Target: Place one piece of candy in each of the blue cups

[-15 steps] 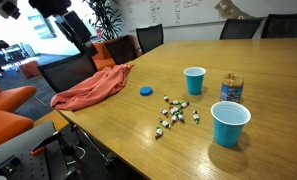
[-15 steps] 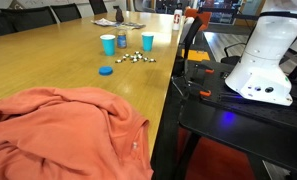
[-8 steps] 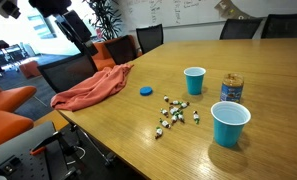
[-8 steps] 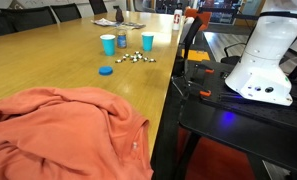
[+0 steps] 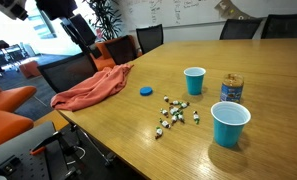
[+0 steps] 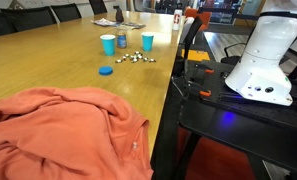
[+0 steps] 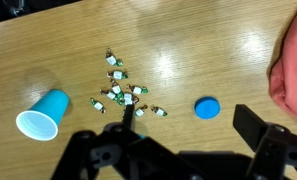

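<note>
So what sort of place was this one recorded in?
Most likely an office meeting room: a long wooden conference table, black office chairs around it, and a whiteboard on the wall.

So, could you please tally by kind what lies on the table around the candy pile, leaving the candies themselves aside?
blue cups: 2
blue disc: 1
blue-labelled jar: 1
orange cloth: 1
Total: 5
</note>
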### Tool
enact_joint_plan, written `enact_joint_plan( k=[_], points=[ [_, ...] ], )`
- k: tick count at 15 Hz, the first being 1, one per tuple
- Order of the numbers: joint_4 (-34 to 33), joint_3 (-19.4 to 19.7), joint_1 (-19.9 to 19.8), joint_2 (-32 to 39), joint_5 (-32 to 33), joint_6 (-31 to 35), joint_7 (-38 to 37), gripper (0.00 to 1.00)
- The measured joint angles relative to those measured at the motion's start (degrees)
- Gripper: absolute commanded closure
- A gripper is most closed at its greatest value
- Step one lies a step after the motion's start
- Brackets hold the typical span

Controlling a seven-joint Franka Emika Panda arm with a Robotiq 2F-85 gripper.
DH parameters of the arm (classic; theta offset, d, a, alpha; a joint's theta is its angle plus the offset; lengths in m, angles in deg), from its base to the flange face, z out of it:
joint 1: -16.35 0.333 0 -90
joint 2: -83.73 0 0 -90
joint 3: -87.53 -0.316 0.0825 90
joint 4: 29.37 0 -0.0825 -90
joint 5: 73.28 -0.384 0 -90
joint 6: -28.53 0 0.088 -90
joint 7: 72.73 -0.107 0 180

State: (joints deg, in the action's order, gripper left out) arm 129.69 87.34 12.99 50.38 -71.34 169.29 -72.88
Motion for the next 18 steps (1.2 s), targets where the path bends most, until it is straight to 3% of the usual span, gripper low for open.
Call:
enact_joint_plan(
  k=[6, 13, 18],
  points=[
    [-2.13, 0.05, -2.32, 6.97, 0.03, 7.11, -1.74, 0.00],
    [-10.61, 0.88, -7.84, 29.83, 6.42, 16.93, -9.32, 0.00],
    [-19.18, 6.23, -6.71, 44.76, 9.30, 17.49, -13.74, 0.00]
  ],
)
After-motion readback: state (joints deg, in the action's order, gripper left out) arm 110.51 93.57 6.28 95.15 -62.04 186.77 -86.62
